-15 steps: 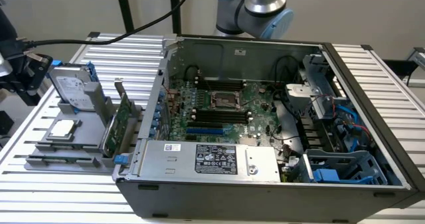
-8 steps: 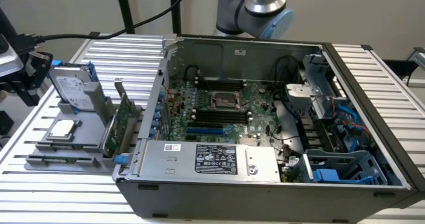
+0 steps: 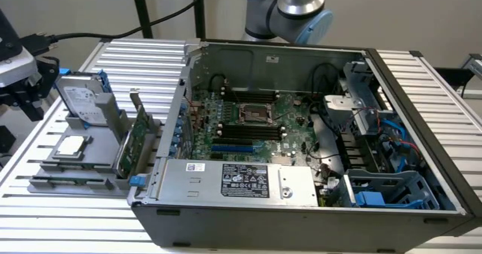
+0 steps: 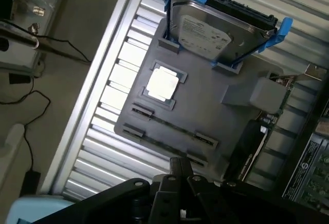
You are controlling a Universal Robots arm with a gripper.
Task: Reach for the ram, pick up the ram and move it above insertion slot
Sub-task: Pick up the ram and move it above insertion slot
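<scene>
The ram [image 3: 68, 180] is a thin green strip standing on edge in the front slot of a grey holder [image 3: 45, 189], at the exterior view's left. In the wrist view the ram [image 4: 159, 142] runs between two small clips near the holder's edge [image 4: 205, 106]. My gripper [image 3: 31, 104] hangs above and behind the holder, apart from the ram. Its black fingers [image 4: 177, 170] are pressed together, shut on nothing. The insertion slots [image 3: 249, 131] are dark rows on the motherboard inside the open computer case [image 3: 301, 226].
The holder also carries an upright silver hard drive [image 3: 79, 99] in blue brackets, a square processor chip [image 3: 70, 147] and a taller green expansion card [image 3: 134, 138]. The case wall [image 3: 180, 107] rises between holder and motherboard. Cables [image 3: 98, 34] trail behind.
</scene>
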